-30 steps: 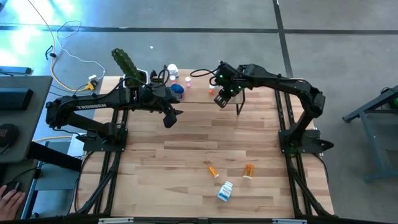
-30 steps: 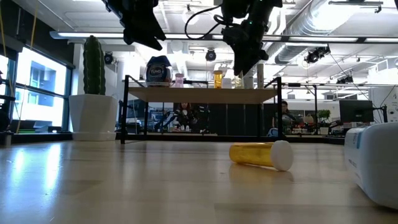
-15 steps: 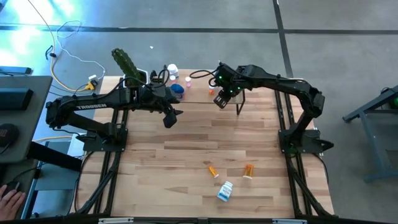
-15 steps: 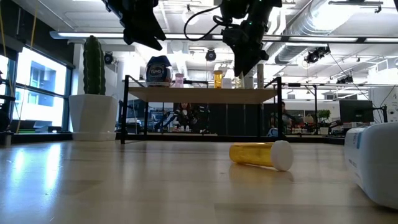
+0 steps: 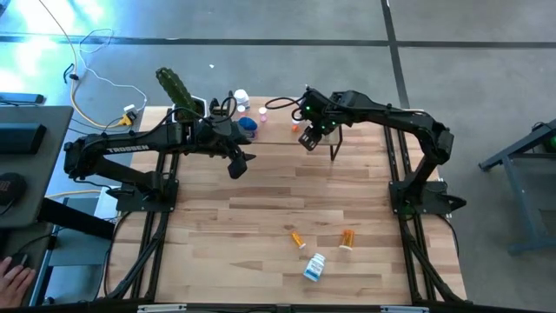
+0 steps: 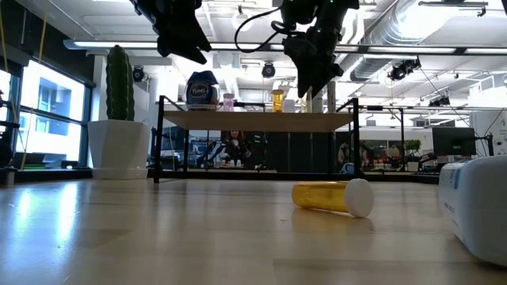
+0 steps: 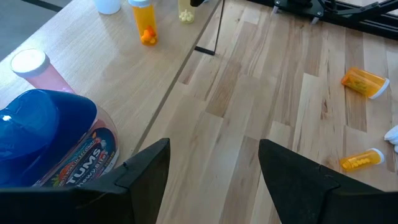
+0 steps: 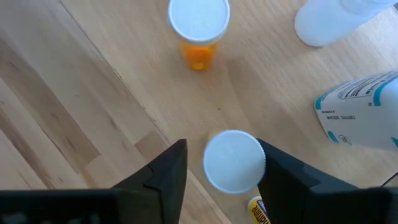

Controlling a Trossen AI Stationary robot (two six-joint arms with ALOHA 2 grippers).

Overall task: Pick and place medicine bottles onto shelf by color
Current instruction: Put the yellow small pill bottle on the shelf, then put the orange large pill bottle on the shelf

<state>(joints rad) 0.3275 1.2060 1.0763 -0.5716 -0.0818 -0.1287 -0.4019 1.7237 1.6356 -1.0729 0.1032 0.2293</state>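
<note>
The shelf (image 5: pixel 347 139) stands along the table's far side. On it are a blue bottle (image 7: pixel 43 143), a pink one (image 7: pixel 37 68), an orange one (image 8: pixel 199 25), pale ones (image 8: pixel 329 22) and a white-capped vial (image 8: pixel 233 160). My right gripper (image 8: pixel 222 157) hangs open over the shelf, a finger on each side of that vial's cap. My left gripper (image 7: pixel 214 180) hovers open above the table by the shelf's blue bottle. Two orange bottles (image 5: pixel 298 238) (image 5: pixel 347 237) and a white-and-blue one (image 5: pixel 314 267) lie on the table near its near edge. My right gripper points down with its open fingers on either side of the white cap (image 8: pixel 249 163) of the vial, which stands upright on the shelf. One finger (image 8: pixel 280 180) is close against the cap's edge; whether it touches, I cannot tell.
A white pot with a green cactus (image 5: pixel 178 91) stands at the table's far left corner beside the shelf. A labelled white bottle (image 8: pixel 367 112) is close to the right gripper. The bare wooden tabletop (image 5: pixel 261 200) stretches between the shelf and the lying bottles.
My right gripper has opened a little above the shelf, and the vial under it has stayed standing in place.
</note>
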